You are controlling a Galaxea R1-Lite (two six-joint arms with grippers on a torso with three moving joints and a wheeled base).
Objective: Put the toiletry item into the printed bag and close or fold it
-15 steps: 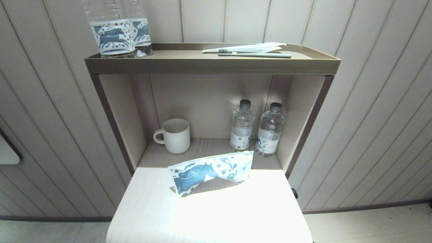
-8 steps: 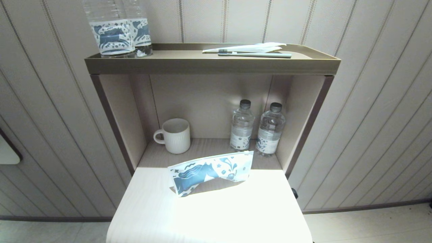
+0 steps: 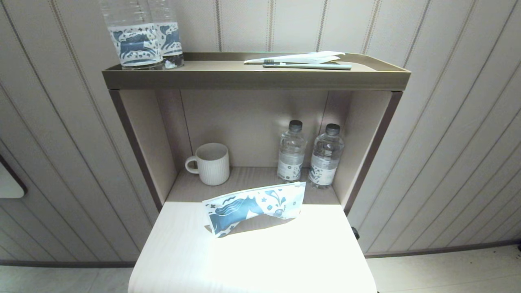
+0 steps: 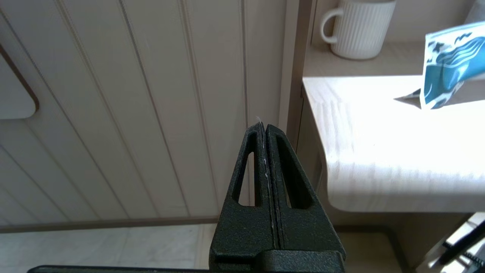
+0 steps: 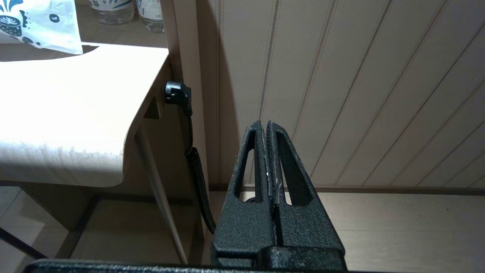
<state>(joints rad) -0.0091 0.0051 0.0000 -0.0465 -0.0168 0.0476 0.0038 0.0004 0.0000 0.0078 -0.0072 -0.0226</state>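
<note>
The printed bag (image 3: 254, 206) stands on its edge at the back of the white table, a whitish pouch with a blue horse; one end shows in the left wrist view (image 4: 447, 64), the other end in the right wrist view (image 5: 39, 22). A grey-green toothbrush (image 3: 307, 66) lies on the top shelf beside a white wrapper (image 3: 301, 58). My left gripper (image 4: 264, 127) hangs shut and empty off the table's left side. My right gripper (image 5: 264, 123) hangs shut and empty off the table's right side. Neither arm shows in the head view.
A white ribbed mug (image 3: 211, 163) and two small water bottles (image 3: 309, 156) stand in the open cubby behind the bag. Two large bottles with blue-printed labels (image 3: 142, 38) stand at the top shelf's left. A black plug and cable (image 5: 185, 113) hang beside the table's right leg.
</note>
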